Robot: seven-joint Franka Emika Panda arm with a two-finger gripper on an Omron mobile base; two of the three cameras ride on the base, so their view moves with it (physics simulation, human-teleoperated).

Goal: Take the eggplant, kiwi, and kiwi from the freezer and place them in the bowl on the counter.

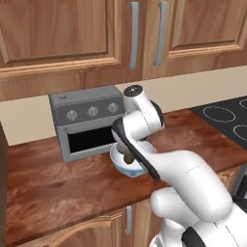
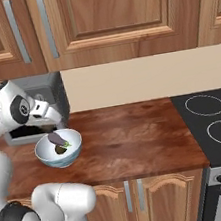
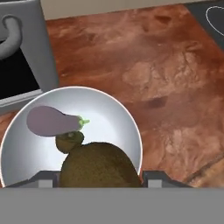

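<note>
Up close in the hand view we've got an olive-brown egg-shaped kiwi [image 3: 101, 165] clamped in the two-finger gripper [image 3: 100, 177], above the round white-inside bowl [image 3: 127, 116]. At 10 o'clock in it: dull purple eggplant [image 3: 50, 121], second kiwi [image 3: 69, 141]. Right base view adds the reddish-brown wooden counter [image 2: 132, 139].

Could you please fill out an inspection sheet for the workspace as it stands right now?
Surface: wooden counter, bare to the right of the bowl.
Job's things: bowl on the counter in front of the toaster oven; eggplant and one kiwi lie inside it, touching; second kiwi sits between the fingers above the bowl.
Clutter: toaster oven against the wall.
Grippers: gripper above the bowl, shut on the second kiwi.
Cables: nothing seen.
Surroundings: wall cabinets above, stovetop to the right, base cabinet doors below.
</note>
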